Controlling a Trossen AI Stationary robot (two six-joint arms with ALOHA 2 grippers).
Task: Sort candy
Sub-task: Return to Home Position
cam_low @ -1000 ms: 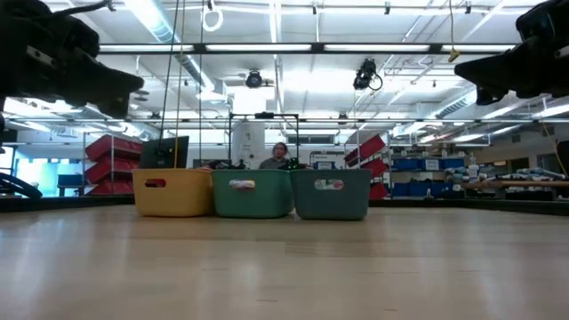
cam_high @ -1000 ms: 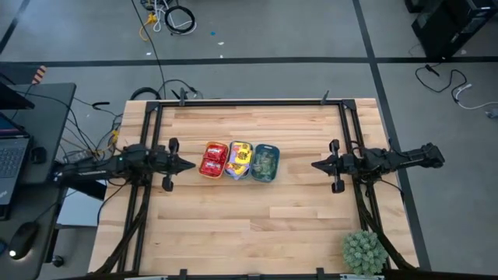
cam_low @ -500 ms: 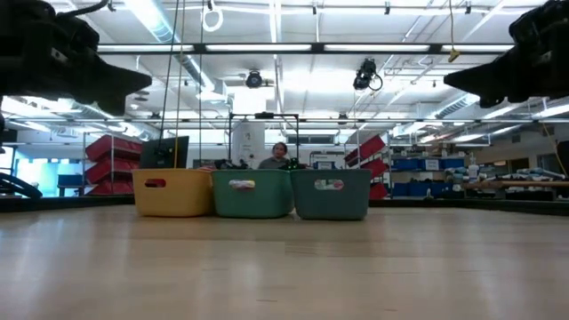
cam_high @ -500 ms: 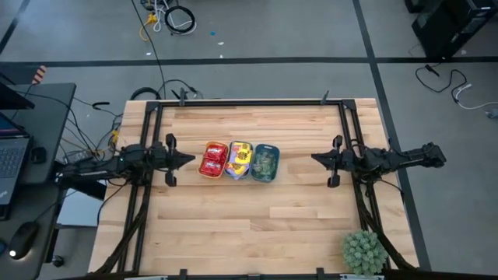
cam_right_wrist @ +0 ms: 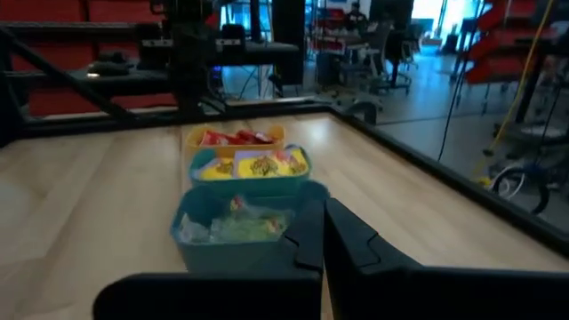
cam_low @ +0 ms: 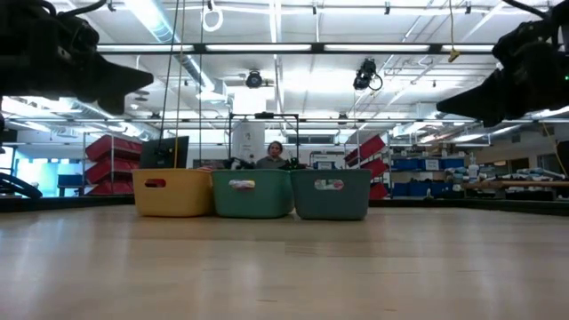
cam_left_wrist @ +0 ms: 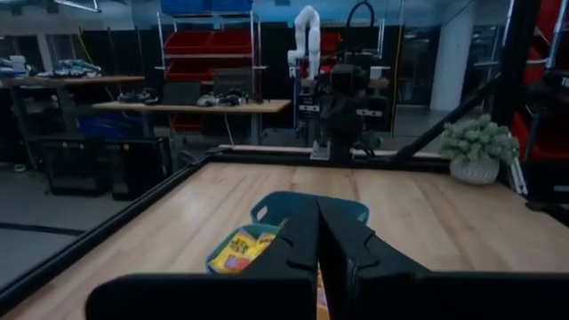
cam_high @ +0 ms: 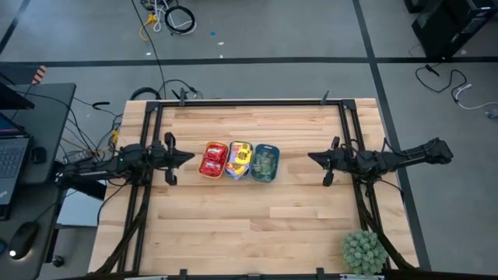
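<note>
1. I see three small oblong plastic trays touching side by side on the pale plank-wood table (cam_high: 233, 225); the green middle tray (cam_low: 252, 196) is my landmark.
2. The yellow-orange tray (cam_low: 172, 194), on the middle tray's left-arm side, holds the glossy red candy packets (cam_high: 212, 161).
3. The middle tray itself holds the yellow packets (cam_high: 240, 158) with purple print.
4. The blue-teal tray (cam_low: 331, 196), on its right-arm side, holds the dull green packets (cam_high: 265, 162).
5. The left gripper (cam_high: 189, 156) hovers beyond the yellow-orange tray, pointing at the middle tray, its dark fingers pressed together to a point and empty.
6. The right gripper (cam_high: 312, 158) hovers beyond the blue-teal tray, its fingers likewise closed on nothing.
7. A spiky plant (cam_high: 364, 251) sits well apart from the middle tray.
</note>
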